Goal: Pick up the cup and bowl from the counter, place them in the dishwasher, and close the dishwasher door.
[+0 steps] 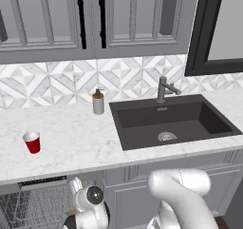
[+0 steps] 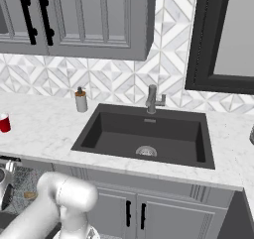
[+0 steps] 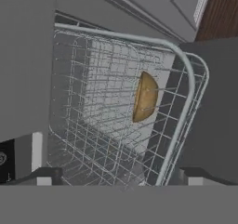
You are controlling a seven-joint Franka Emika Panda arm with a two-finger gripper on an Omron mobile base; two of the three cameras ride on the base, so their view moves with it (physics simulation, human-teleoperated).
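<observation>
Tan bowl [image 3: 145, 97] sits in the dishwasher [image 3: 116, 121] rack; the gripper [image 3: 121, 174] hangs open above it, and the cup [image 1: 32, 142] waits up-left on the counter [image 1: 80, 142].

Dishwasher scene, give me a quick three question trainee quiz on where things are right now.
1. True or false: the bowl lies in the dishwasher rack.
2. Where is the cup? A) in the sink B) on the counter C) in the rack
3. Fill in: the gripper above the rack has its jaws ____.

Key: 1 true; 2 B; 3 open.
</observation>
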